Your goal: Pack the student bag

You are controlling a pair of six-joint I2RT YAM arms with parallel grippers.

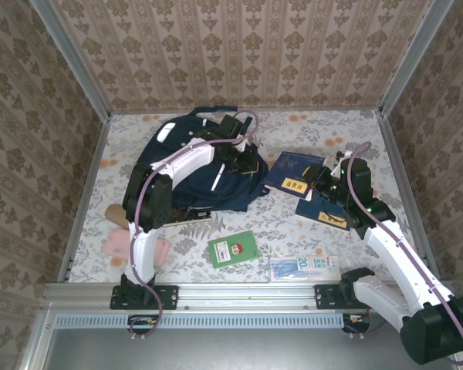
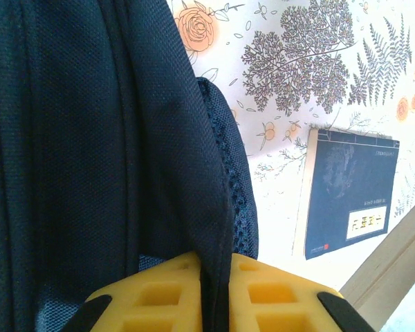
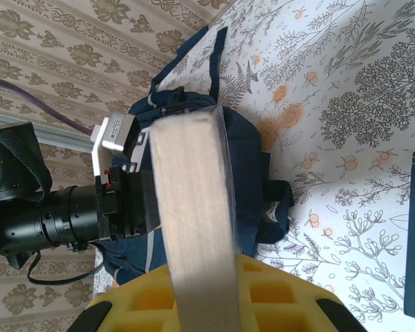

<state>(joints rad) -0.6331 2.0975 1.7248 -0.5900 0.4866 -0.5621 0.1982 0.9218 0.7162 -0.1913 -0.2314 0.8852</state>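
1. Near left, beside the left arm's base: pink item (image 1: 131, 245).
2. Left of centre, towards the far side: student bag (image 1: 187, 171), lying on the floral table (image 1: 309, 127).
3. At the bag's right edge: left gripper (image 2: 214, 294), yellow pads pinched on a fold of navy fabric.
4. Centre, near: green booklet (image 1: 234, 249).
5. Just right of the bag: navy book (image 1: 292, 171), held up off the table.
6. Near right: blue-and-white packet (image 1: 303, 267).
7. Right: right gripper (image 3: 204, 294), clamped across the navy book (image 3: 194, 207), pale page edge facing its camera.

You've got green booklet (image 1: 234, 249) near centre, clear packet (image 1: 303, 267) on its right, navy book (image 1: 294, 173) beyond, second book (image 1: 329, 216) farther right.
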